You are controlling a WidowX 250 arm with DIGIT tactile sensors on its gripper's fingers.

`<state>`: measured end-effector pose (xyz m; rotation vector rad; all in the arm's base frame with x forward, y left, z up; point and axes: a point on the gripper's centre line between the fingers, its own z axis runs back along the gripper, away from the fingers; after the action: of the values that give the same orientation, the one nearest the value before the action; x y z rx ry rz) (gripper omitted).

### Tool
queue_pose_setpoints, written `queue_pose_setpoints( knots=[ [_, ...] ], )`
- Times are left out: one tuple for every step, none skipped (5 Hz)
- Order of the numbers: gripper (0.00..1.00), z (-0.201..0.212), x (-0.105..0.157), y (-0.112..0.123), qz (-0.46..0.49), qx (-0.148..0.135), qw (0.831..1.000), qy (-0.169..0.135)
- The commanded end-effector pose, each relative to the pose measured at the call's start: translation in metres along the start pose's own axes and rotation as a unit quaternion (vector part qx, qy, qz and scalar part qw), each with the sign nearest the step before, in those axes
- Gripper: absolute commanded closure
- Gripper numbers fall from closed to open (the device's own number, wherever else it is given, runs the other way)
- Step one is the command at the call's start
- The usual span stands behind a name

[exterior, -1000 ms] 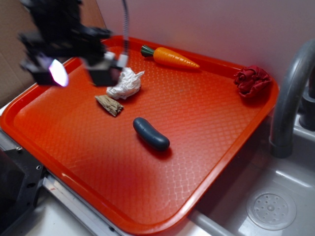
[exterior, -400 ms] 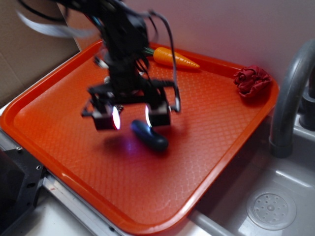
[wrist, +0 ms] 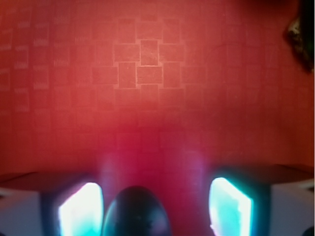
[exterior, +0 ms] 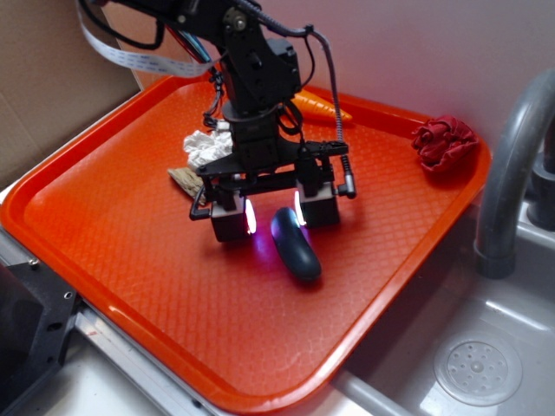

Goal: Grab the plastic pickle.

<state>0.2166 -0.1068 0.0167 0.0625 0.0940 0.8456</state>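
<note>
In the exterior view, the gripper (exterior: 272, 211) stands low over the orange tray (exterior: 113, 225) with its jaws spread apart and nothing held between them. The pickle (exterior: 295, 243) lies flat on the tray, and only its far end is between the two lit pads, closer to the right one; the rest of it sticks out toward the front edge. A crumpled white paper (exterior: 203, 146) and a wood chip (exterior: 183, 178) lie just behind the gripper, and a carrot (exterior: 323, 106) is partly hidden by the arm. In the wrist view, the rounded dark end of the pickle (wrist: 136, 212) sits between the glowing pads (wrist: 81, 208), nearer to the left one. I think the danger is this: if the jaws close on only the smooth rounded tip, the pickle may squirt forward or turn away, because the hold is far from its middle.
</note>
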Motion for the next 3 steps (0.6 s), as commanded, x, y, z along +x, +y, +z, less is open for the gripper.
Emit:
queue_pose_setpoints(
  knots=[
    [1.00,0.068,0.004,0.019,-0.104,-0.029,0.989,-0.104],
    [1.00,0.113,0.012,0.036,-0.182,-0.066,0.971,-0.139],
    [0.17,0.146,0.027,0.045,-0.300,-0.117,0.942,-0.092]
  ],
)
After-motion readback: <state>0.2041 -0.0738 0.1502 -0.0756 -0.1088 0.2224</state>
